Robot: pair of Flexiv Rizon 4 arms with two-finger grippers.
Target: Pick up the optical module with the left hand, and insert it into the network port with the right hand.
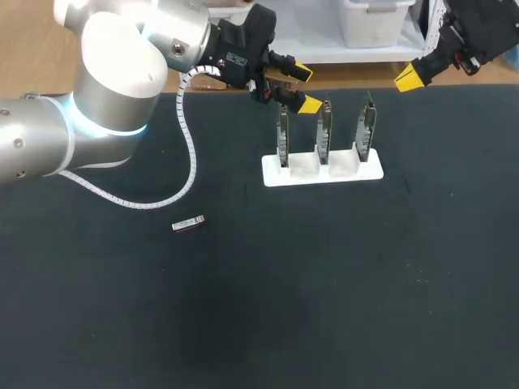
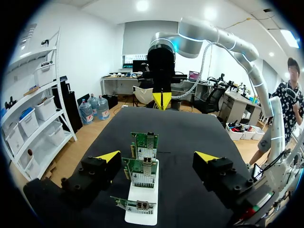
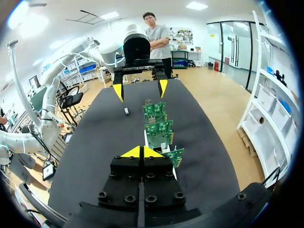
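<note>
Silvery and small, what is likely the optical module [image 1: 188,224] lies on the black mat [image 1: 324,308], well apart from the left gripper [image 1: 302,87], whose jaws stand spread above the white stand [image 1: 292,172] of 3 cards [image 1: 324,126]. Pickup comes first: swing over it and lower. Right gripper [image 1: 409,77] hangs past the stand's other end, jaws pressed together, empty.

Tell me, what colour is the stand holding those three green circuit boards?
The stand is white; the head view shows it best.
</note>
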